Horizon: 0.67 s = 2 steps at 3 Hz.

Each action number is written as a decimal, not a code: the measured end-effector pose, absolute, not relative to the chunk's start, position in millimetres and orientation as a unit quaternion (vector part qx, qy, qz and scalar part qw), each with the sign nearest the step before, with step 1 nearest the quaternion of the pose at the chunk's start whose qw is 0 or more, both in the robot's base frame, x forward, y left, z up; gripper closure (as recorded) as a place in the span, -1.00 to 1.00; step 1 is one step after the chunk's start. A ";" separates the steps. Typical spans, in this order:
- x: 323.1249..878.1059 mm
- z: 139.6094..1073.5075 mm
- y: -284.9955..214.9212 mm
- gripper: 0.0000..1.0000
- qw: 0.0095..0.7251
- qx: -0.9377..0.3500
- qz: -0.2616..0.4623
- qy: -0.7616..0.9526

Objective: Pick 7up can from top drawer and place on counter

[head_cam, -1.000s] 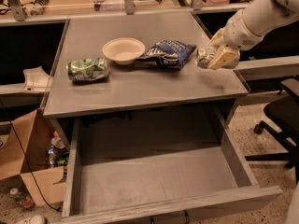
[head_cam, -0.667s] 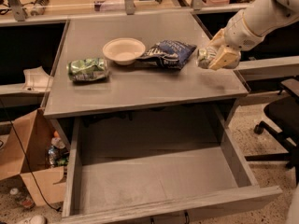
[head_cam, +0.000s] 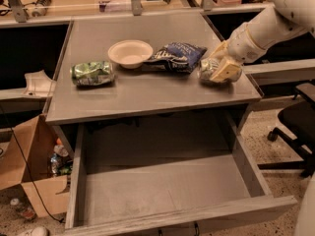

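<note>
The 7up can (head_cam: pixel 206 69) is pale with a silvery end and sits low over the right edge of the counter (head_cam: pixel 147 95). My gripper (head_cam: pixel 216 70) is shut around it, with a yellowish finger pad (head_cam: pixel 227 72) on the can's right side. I cannot tell whether the can touches the counter top. The white arm comes in from the upper right. The top drawer (head_cam: pixel 162 191) is pulled fully open below the counter, and nothing shows inside it.
On the counter are a crinkled green item (head_cam: pixel 92 73) at the left, a white bowl (head_cam: pixel 130 53) and a dark blue chip bag (head_cam: pixel 177 57). A cardboard box (head_cam: pixel 29 171) stands on the floor at the left and a black office chair (head_cam: pixel 295 127) at the right.
</note>
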State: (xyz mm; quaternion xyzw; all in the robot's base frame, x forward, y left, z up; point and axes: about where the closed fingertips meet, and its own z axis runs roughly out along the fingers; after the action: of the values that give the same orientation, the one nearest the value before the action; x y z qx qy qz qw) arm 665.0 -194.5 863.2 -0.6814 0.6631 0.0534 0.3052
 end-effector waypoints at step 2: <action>666.7 857.2 -186.0 0.49 0.306 -0.686 0.066 0.657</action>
State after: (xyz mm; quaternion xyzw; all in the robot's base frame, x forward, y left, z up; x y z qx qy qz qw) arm 666.7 -186.0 857.2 -0.6857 0.6572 0.0661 0.3057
